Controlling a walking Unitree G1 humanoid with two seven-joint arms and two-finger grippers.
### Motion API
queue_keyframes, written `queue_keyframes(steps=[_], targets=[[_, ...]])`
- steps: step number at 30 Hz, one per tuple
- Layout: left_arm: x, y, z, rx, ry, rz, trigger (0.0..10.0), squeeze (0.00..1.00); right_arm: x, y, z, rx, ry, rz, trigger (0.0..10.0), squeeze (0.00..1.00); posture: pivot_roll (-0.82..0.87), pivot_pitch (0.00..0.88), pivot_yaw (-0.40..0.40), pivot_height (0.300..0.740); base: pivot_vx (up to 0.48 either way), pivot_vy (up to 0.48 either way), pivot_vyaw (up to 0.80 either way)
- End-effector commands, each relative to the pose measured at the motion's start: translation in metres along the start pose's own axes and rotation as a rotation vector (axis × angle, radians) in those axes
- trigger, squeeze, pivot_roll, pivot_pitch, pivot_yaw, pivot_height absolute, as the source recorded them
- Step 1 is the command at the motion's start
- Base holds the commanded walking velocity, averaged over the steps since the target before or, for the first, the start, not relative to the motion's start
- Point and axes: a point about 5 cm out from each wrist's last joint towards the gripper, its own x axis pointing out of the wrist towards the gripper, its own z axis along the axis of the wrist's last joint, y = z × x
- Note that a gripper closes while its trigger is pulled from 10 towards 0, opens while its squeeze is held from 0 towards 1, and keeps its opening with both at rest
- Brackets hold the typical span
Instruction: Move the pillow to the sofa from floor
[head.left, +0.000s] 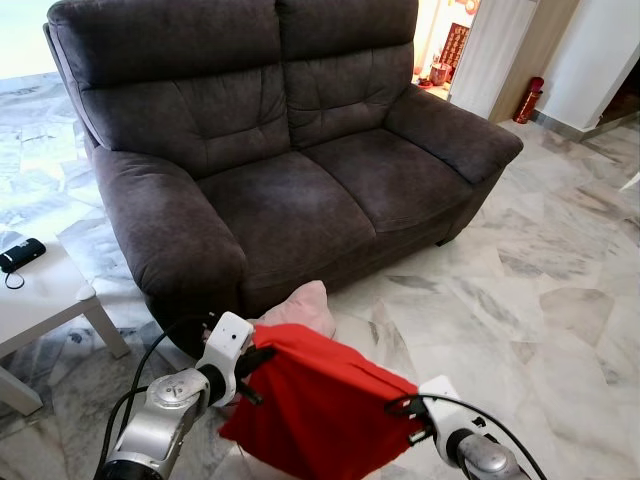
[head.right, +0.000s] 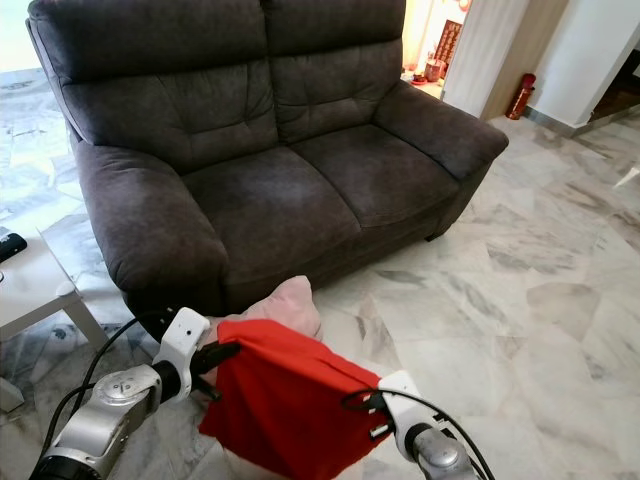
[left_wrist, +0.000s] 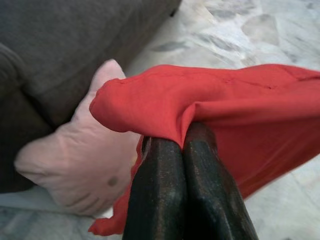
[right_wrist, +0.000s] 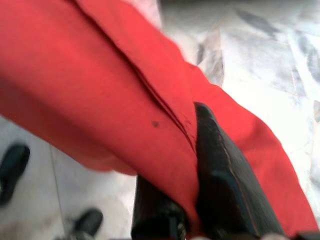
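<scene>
Both grippers held one red cloth (head.left: 318, 410) by its top edge, low in the middle of the left eye view, clear of the marble floor (head.left: 520, 300) and hanging slack between them like a loose cover. The step in hand looked like the carry up to the dark grey two-seat sofa (head.left: 290, 190), which filled the upper half of the frame. To do it well, the two arms would need to rise together and keep their spacing, so the cloth neither tore from a pinch nor sagged onto the pink pillow (head.left: 303, 305) lying on the floor against the sofa's front, just behind the red cloth. The lower hem had to clear the seat's front lip before any release, and both pinches should let go over the left seat cushion, not at its edge.

The left gripper (head.left: 256, 360) sat at the lower left, its silver forearm angled up and inward, and in the left wrist view its fingers (left_wrist: 165, 200) were pressed together on a fold of the red cloth. The right gripper (head.left: 405, 407) sat at the lower right, reaching inward toward the frame's centre; in the right wrist view its fingers (right_wrist: 225, 185) were likewise clamped on the fabric's seam. A white side table (head.left: 45, 290) stood at the left edge.
</scene>
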Motion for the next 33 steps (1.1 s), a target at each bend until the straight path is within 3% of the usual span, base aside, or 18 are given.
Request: queue_keyframes(steps=[1,2,5,12,14,16,21,24,33], targets=[[-0.001,0.011,0.012,0.049,-0.066,0.099,10.0,0.00,0.003,-0.018,0.031,0.096,-0.138,-0.090,10.0,0.00,0.09,0.000,-0.107,0.740,0.000,0.000,0.00],[0.000,0.010,0.013,0.048,-0.088,0.118,10.0,0.00,0.006,-0.017,0.048,0.133,-0.207,-0.090,10.0,0.00,0.09,0.000,-0.108,0.740,0.000,0.000,0.00],[0.002,0.009,0.012,0.059,-0.097,0.116,10.0,0.00,0.008,-0.014,0.065,0.143,-0.269,-0.085,10.0,0.00,0.08,0.000,-0.109,0.740,0.000,0.000,0.00],[0.006,0.002,0.006,0.082,-0.062,0.071,10.0,0.00,0.011,-0.007,0.084,0.163,-0.336,-0.077,10.0,0.00,0.08,0.000,-0.108,0.740,0.000,0.000,0.00],[0.013,0.003,0.003,0.092,-0.063,0.146,10.0,0.00,0.014,0.006,0.098,0.194,-0.375,-0.069,10.0,0.00,0.09,0.000,-0.108,0.740,0.000,0.000,0.00],[0.013,0.003,0.003,0.092,-0.063,0.146,10.0,0.00,0.014,0.006,0.098,0.194,-0.375,-0.069,10.0,0.00,0.09,0.000,-0.108,0.740,0.000,0.000,0.00],[0.019,0.019,0.006,0.018,-0.114,0.366,10.0,0.00,0.015,0.026,0.097,0.202,-0.390,-0.036,10.0,0.00,0.08,0.000,-0.091,0.740,0.000,0.000,0.00],[0.022,0.022,0.005,0.015,-0.101,0.366,10.0,0.00,0.012,0.033,0.094,0.204,-0.401,-0.037,10.0,0.00,0.07,0.000,-0.058,0.740,0.000,0.000,0.00],[0.028,0.024,0.007,-0.013,-0.103,0.362,10.0,0.00,0.009,0.027,0.084,0.254,-0.409,-0.105,10.0,0.00,0.00,0.000,0.005,0.740,0.000,0.000,0.00]])
